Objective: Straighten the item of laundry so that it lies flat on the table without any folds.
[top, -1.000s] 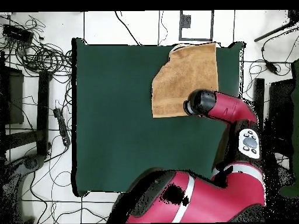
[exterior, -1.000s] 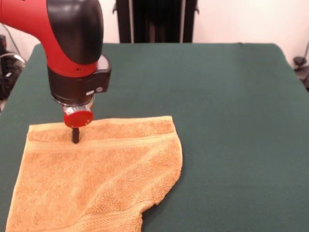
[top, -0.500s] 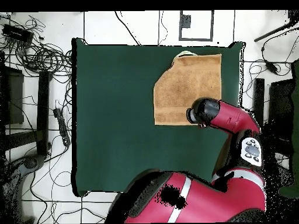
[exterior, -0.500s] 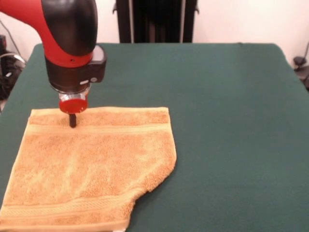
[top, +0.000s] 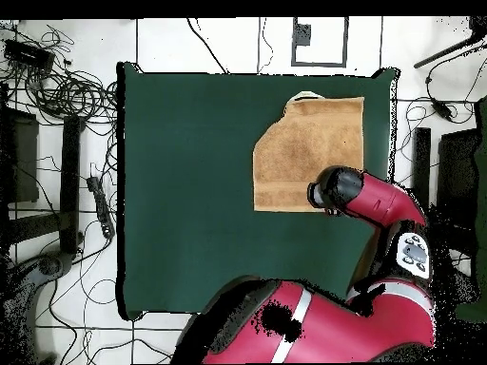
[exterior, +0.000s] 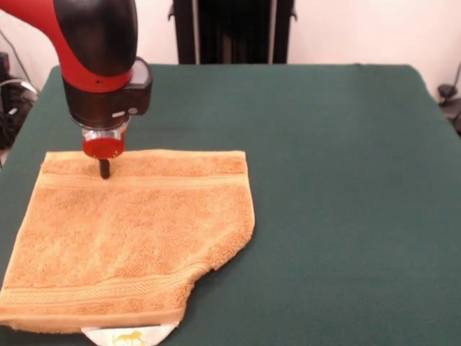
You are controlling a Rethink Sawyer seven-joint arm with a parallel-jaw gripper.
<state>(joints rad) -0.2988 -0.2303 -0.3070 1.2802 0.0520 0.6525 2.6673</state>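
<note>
The item of laundry (exterior: 137,231), an orange-tan towel, lies on the left part of the green table (exterior: 346,180). A woven band runs near each of its ends. Its near right corner is tucked in, so that edge runs diagonally, and a small white tag (exterior: 130,336) pokes out at the near edge. My gripper (exterior: 104,169) comes straight down onto the towel's far left corner, its black tips together and shut on the cloth. From overhead, the towel (top: 309,152) sits at the table's (top: 181,190) upper right, and the arm's wrist (top: 331,190) hides the gripper.
The towel's left side lies close to the table's left edge (exterior: 21,144). A dark stand (exterior: 230,32) rises behind the far edge. Cables (top: 57,86) and equipment lie on the floor around the table.
The gripper has moved toward the table's far side with the towel's corner, dragging the whole towel along. The towel lies flatter, and its near edge and white tag have come into view.
</note>
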